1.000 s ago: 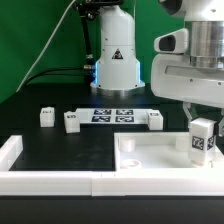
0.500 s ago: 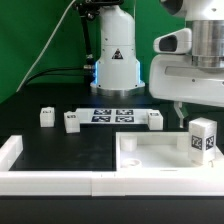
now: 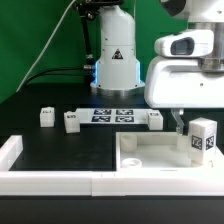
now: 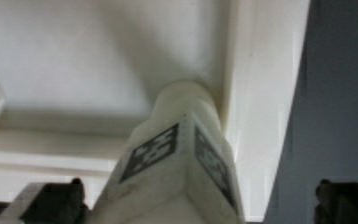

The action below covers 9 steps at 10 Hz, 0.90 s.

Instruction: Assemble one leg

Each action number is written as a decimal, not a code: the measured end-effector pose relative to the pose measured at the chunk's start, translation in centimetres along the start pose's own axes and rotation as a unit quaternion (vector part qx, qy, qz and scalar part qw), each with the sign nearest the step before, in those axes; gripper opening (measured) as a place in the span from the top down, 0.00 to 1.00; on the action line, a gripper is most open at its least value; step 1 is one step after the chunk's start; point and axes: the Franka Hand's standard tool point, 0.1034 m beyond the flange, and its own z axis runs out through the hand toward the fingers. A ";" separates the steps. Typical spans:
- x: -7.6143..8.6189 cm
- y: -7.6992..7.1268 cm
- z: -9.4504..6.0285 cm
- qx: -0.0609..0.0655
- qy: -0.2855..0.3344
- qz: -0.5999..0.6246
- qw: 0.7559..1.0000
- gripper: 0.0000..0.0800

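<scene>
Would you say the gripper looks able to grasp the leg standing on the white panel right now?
Probably yes: the gripper hangs open just above the leg, straddling it in the wrist view, with nothing else in the way.

One leg, one panel

**White shell, dark joints, black cabling**

The glossy white, rounded arm base bears a dark triangular sticker, and a blue glow shines low on its side. Thin black cables trail off it. The bulky, smooth white wrist housing has a grey oval inset under a dark grey joint. In the wrist view the jaws are two black, blocky, blurred tips.
</scene>
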 end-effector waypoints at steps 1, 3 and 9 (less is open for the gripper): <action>0.0 0.0 0.0 -0.003 -0.001 -0.059 0.998 0.19; -0.4 0.3 0.3 -0.002 -0.012 -0.132 0.991 0.24; -0.5 0.2 0.3 -0.002 -0.012 -0.100 0.995 0.64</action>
